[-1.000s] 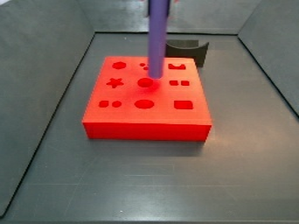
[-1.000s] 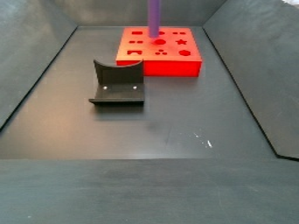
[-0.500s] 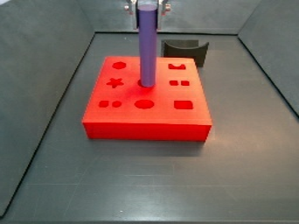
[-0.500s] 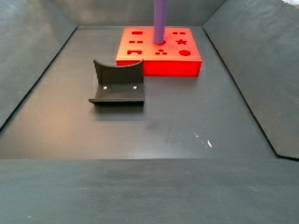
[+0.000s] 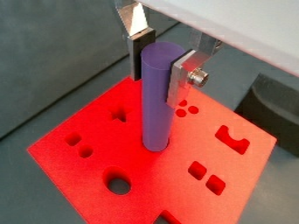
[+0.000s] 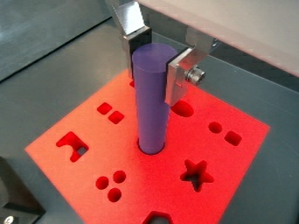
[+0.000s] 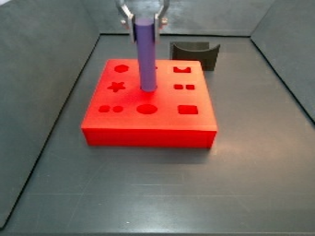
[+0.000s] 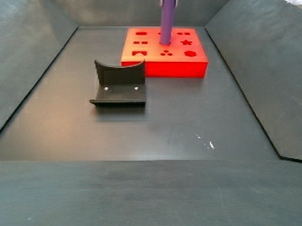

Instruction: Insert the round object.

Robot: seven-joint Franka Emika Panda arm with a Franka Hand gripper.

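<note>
From this side view, my purple round peg [image 8: 169, 22] stood upright on the red block [image 8: 165, 53] at the far end of the dark floor. My gripper was mostly out of frame above it. Nearer the camera, partly in front of the block, sat a dark grey curved block [image 8: 118, 85].

The gripper [image 7: 145, 13] has come lower over the red block [image 7: 147, 124], so its silver fingers [image 5: 177, 77] now show at the top of a side view, where one second ago only the purple peg [image 7: 145, 57] was visible. The peg's lower end has gone from just above the block to sitting in a hole (depth unclear). The block has shifted slightly sideways in both side views.
</note>
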